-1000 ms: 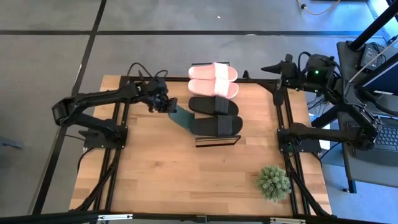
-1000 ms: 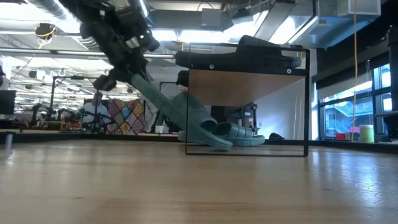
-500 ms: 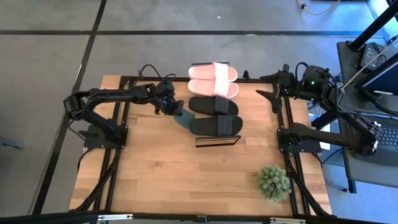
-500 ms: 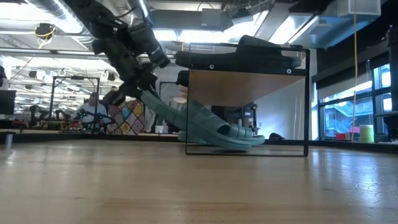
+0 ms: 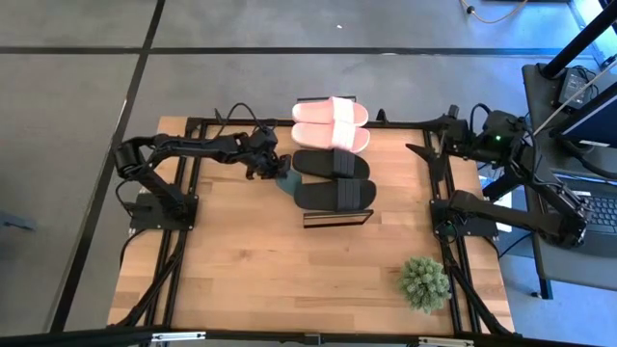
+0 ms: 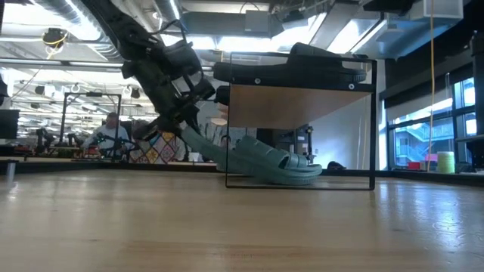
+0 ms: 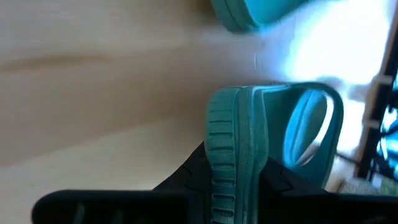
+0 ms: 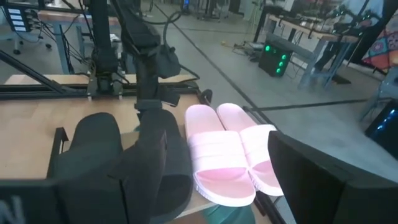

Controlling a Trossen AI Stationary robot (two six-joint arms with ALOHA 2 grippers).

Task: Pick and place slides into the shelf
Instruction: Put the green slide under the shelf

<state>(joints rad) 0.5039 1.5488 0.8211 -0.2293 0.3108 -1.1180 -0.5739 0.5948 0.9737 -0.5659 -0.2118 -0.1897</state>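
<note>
One dark green slide [image 6: 261, 160], heel pinched in left claw [image 5: 268, 170], toe under the shelf [image 6: 301, 106] on the surface [image 5: 251, 260]. Foam looks light, bendy; sole-edge grip suits. Right claw [image 5: 421, 149] drifting down, fingers spread, empty.

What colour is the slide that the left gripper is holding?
The slide in the left gripper is dark green, a teal shade, seen best in the left wrist view.

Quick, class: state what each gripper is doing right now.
Left gripper: shut on the green slide.
Right gripper: open, holding nothing.
</note>
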